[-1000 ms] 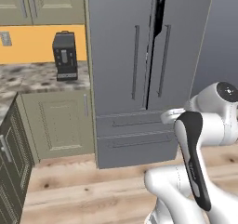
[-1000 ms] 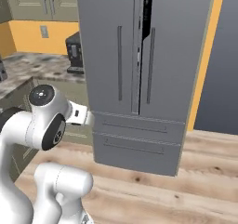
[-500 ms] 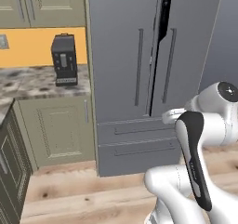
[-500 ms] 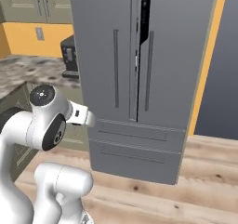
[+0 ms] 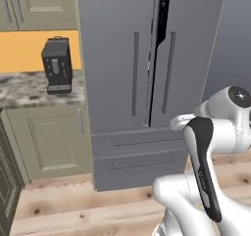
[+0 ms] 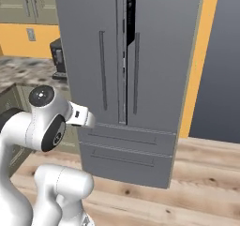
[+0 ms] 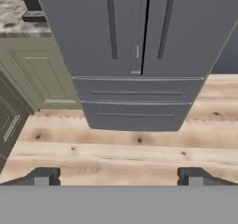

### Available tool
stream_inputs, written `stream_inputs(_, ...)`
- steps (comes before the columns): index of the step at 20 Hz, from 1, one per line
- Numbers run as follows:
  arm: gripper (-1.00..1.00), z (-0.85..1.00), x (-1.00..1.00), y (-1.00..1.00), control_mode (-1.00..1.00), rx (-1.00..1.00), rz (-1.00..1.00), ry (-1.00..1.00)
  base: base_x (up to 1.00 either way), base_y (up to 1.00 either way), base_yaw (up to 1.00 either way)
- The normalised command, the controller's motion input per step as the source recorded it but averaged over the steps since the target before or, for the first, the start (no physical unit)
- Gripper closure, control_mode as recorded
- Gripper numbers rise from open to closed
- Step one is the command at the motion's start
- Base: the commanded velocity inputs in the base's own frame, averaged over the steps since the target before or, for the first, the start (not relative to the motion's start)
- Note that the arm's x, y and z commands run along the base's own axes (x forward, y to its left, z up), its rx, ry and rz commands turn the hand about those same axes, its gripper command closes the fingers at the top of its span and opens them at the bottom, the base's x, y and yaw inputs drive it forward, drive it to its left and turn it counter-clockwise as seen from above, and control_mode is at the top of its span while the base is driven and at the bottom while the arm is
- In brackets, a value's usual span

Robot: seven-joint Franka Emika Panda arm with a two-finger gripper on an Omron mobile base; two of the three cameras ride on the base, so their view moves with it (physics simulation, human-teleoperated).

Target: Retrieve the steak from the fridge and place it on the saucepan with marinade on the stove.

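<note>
The tall grey two-door fridge (image 5: 117, 59) (image 6: 159, 56) (image 7: 135, 32) stands straight ahead. A narrow dark gap runs between its doors, widest at the top. Two long bar handles (image 5: 135, 73) flank that gap, and two wide drawers (image 5: 139, 156) sit below, both pushed in. My gripper (image 7: 118, 177) is open, with its fingertips (image 7: 42, 176) far apart and nothing between them, aimed at the floor before the fridge drawers. The arm is folded close to the base. The steak, the saucepan with marinade and the stove are out of view.
A dark coffee machine (image 5: 58, 64) (image 6: 57, 58) stands on a speckled stone counter (image 5: 24, 90) left of the fridge, above green-grey cabinets (image 5: 46, 137). A dark cabinet front (image 7: 9, 121) juts out at the near left. Wooden floor (image 7: 121, 148) lies before the fridge.
The whole picture has shifted and the fridge has grown larger: the base has driven nearer to it. The arm keeps its folded pose.
</note>
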Motion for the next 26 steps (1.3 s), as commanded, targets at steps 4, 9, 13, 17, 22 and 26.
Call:
stream_inputs(4,-1.0,0.0,0.0,0.0,1.0,0.0,0.0,0.0,0.28,-0.59,0.0)
stream_inputs(9,-1.0,0.0,0.0,0.0,1.0,0.0,0.0,0.0,0.61,-0.22,0.0)
stream_inputs(13,-1.0,0.0,0.0,0.0,1.0,0.0,0.0,0.0,0.69,-0.1,0.0)
stream_inputs(17,-1.0,0.0,0.0,0.0,1.0,0.0,0.0,0.0,0.4,-0.03,0.0)
stream_inputs(22,-1.0,0.0,0.0,0.0,1.0,0.0,0.0,0.0,0.0,0.0,0.0)
stream_inputs(26,-1.0,0.0,0.0,0.0,1.0,0.0,0.0,0.0,0.0,0.0,0.0)
